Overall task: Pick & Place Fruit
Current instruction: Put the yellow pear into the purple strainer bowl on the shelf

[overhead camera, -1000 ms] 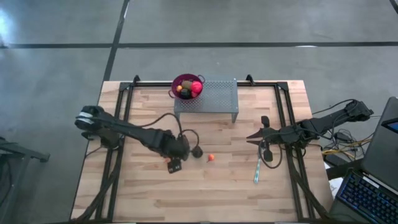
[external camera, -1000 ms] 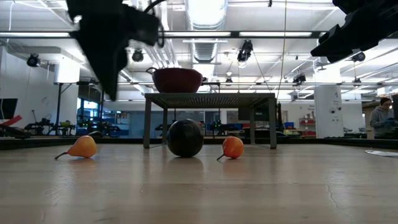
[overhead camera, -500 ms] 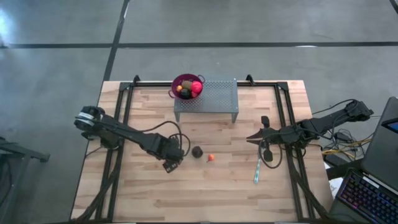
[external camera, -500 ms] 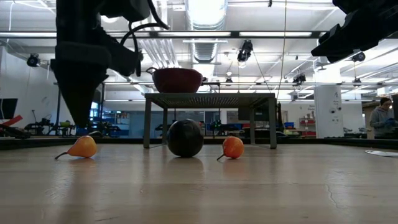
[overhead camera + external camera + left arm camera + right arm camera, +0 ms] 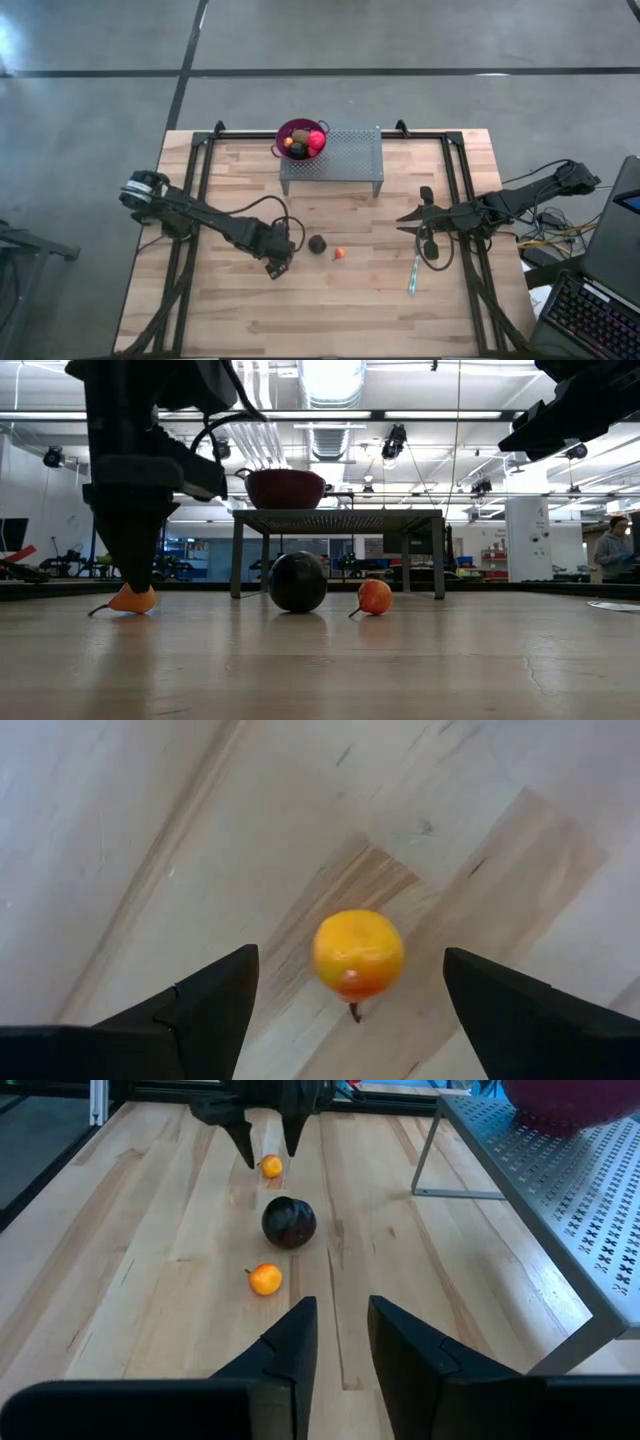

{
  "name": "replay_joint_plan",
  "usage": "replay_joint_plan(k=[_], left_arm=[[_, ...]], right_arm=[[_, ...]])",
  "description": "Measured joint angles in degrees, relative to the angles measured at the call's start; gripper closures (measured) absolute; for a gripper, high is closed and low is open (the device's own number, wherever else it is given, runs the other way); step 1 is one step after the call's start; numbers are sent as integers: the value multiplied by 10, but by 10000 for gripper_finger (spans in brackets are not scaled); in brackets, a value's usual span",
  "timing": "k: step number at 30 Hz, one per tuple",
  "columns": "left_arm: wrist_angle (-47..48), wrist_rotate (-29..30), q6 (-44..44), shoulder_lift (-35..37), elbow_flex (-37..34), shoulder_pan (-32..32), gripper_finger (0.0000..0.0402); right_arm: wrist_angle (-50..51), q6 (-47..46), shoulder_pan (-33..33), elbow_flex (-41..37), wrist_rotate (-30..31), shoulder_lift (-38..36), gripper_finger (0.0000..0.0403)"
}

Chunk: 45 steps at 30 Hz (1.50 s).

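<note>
Wooden worktop [image 5: 330,300] holds loose fruit; left claw [image 5: 345,995] now lowered, spread wide astride small orange fruit [image 5: 358,954], probably pre-grasp; right claw [image 5: 336,1342] waits, slightly parted.

Seen from overhead, the left gripper [image 5: 279,266] hides the orange fruit [image 5: 358,954] beneath it; the low view shows only that fruit's lower part. The purple bowl [image 5: 578,1104] is cut off at the right wrist view's edge, and a person [image 5: 612,550] stands half out of frame
</note>
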<state>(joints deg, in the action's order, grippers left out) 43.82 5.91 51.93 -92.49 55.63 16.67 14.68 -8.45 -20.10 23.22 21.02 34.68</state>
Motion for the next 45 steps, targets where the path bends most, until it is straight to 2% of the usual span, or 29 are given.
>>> replay_joint_plan(k=[8, 17, 27, 45], left_arm=[[-60, 0, 0, 0, -33, 0, 80], [-76, 2, -1, 1, -61, 0, 81], [-82, 7, -6, 1, -61, 0, 83], [-89, 11, -8, 0, -62, 0, 164]], right_arm=[[0, 0, 0, 0, 0, 0, 294], [0, 1, 0, 0, 0, 0, 273], [0, 1, 0, 0, 0, 0, 249], [0, 0, 0, 0, 0, 0, 212]])
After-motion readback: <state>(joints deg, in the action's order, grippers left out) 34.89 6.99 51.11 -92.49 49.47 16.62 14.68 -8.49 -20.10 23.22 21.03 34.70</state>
